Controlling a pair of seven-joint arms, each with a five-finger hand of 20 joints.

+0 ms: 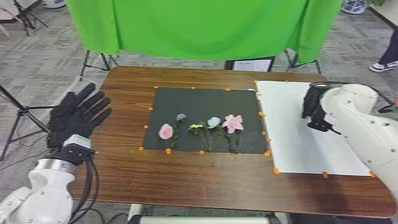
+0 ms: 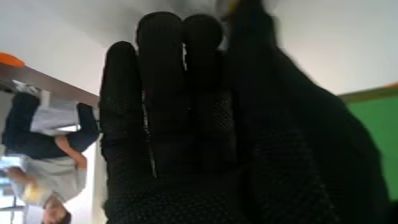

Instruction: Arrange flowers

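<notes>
Well, flowers (image 1: 233,123) (a loose row), left of right hand (image 1: 312,102)

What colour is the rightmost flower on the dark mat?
The rightmost flower is light pink, seen best in the head view.

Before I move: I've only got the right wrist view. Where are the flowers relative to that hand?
Observer: To its left. The right hand is over the white sheet; the flowers lie on the dark mat beside it.
Operator: Which is nearest the sheet?
Observer: The open pink flower, last on the right of the row. Its stem points toward the robot.
Operator: Left hand in my way?
Observer: Doesn't look like it. The left hand is by the left edge of the table, fingers spread, away from the mat.
</notes>
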